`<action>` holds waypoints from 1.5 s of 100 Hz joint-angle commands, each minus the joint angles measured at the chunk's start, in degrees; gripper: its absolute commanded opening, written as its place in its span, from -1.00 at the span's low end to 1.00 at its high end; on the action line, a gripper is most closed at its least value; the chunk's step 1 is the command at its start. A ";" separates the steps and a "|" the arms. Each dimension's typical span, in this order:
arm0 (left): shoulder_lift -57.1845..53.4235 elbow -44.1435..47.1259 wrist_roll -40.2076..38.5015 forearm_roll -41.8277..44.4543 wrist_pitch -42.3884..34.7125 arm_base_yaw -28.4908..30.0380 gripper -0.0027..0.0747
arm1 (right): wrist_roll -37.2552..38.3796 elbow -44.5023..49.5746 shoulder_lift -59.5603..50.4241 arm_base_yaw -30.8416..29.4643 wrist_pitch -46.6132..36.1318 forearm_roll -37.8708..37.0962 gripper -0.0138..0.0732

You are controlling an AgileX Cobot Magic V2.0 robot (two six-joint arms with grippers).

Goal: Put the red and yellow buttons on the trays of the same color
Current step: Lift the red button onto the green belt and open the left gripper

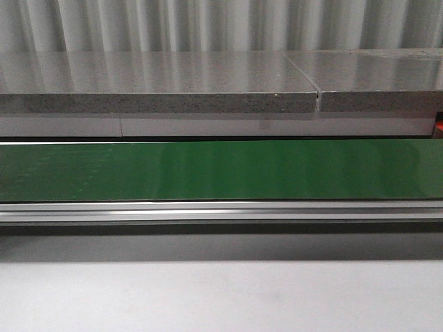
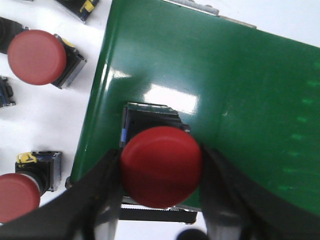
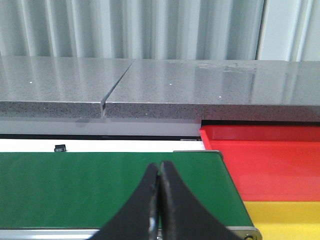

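In the left wrist view, the left gripper (image 2: 161,172) is seen with its two black fingers (image 2: 95,192) set against opposite sides of a red button (image 2: 161,166), a mushroom-head push button with a dark square body. The jaws are closed on the button's red cap. The button stands on, or just above, the green conveyor belt (image 2: 240,100), near the belt's end edge; contact with the belt surface cannot be confirmed.

Beside the belt, on a white surface (image 2: 35,117), further red push buttons are located: one (image 2: 37,56) lying with its cap toward the camera, and another (image 2: 17,196) at the picture's edge, with a yellow-marked block behind it. These are well apart from the gripped button.

In the right wrist view, the right gripper (image 3: 160,210) is shown with its black fingers pressed together, with nothing between them. It hangs over the green belt (image 3: 100,185). At the belt's end a red tray (image 3: 265,160) is placed, and a yellow tray (image 3: 285,220) is adjoined to it on the nearer side. Behind both, a grey speckled stone ledge (image 3: 200,90) is visible.

In the front view, only the belt (image 1: 221,169), its aluminium rail (image 1: 221,211) and the ledge are shown; neither arm is seen there.
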 commanded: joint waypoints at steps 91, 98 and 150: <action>-2.05 -9.97 -0.63 -3.19 1.62 1.80 0.50 | -0.53 -1.10 -1.20 -0.09 -4.80 -0.20 -0.82; -2.05 -10.07 -0.63 -3.09 2.86 3.04 0.50 | -0.53 -1.10 -1.20 -0.09 -4.80 -0.20 -0.82; 0.19 -9.89 0.01 -0.70 8.10 16.69 0.50 | -0.53 -1.10 -1.20 -0.09 -4.80 -0.20 -0.82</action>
